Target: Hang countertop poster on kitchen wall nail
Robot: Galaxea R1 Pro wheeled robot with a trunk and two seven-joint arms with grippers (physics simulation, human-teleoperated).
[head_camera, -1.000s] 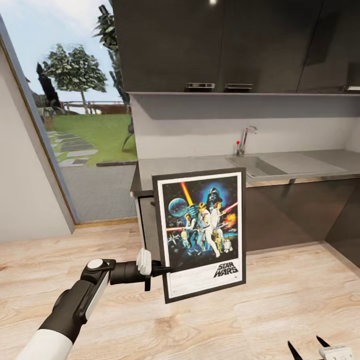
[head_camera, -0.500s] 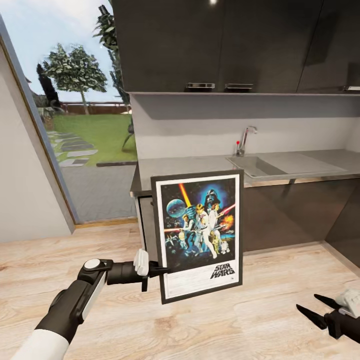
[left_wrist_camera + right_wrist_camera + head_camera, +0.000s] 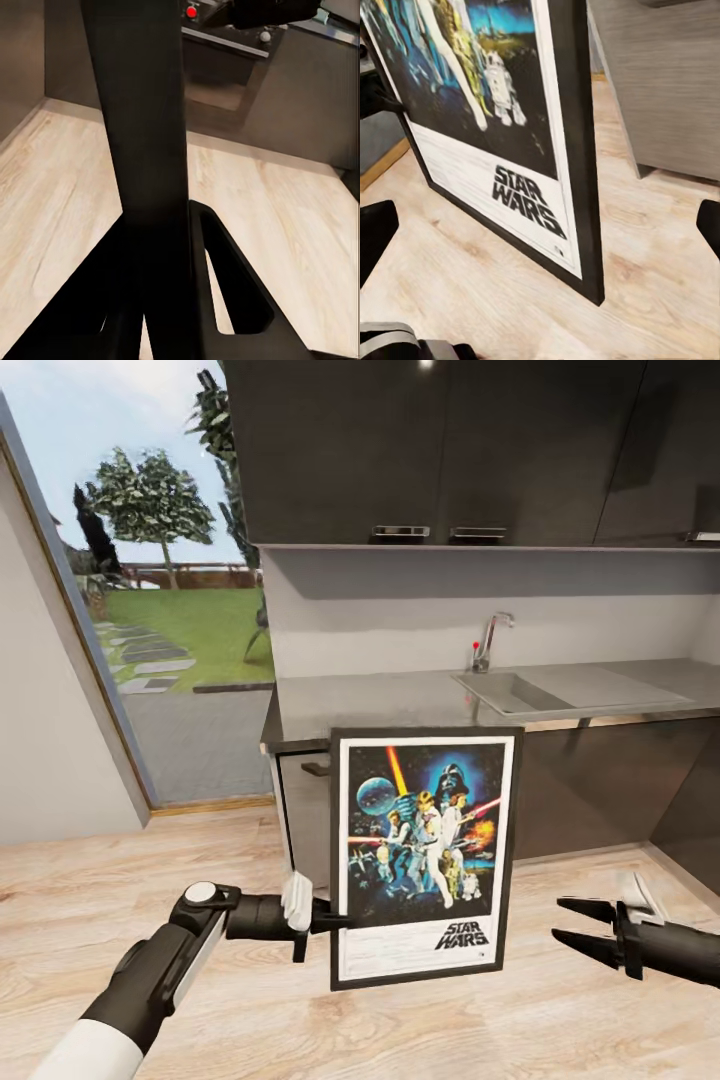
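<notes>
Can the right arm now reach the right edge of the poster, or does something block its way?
Probably yes. The right claw is open and points at the poster, level with its lower right edge, apart from it with only floor between. The left claw grips the opposite edge, so it is not in the way.

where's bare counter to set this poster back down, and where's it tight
The long grey metallic countertop is bare left of the inset rectangular sink and chrome tap. It is tight low down, where the framed Star Wars poster hangs between left tool and open right tool.
</notes>
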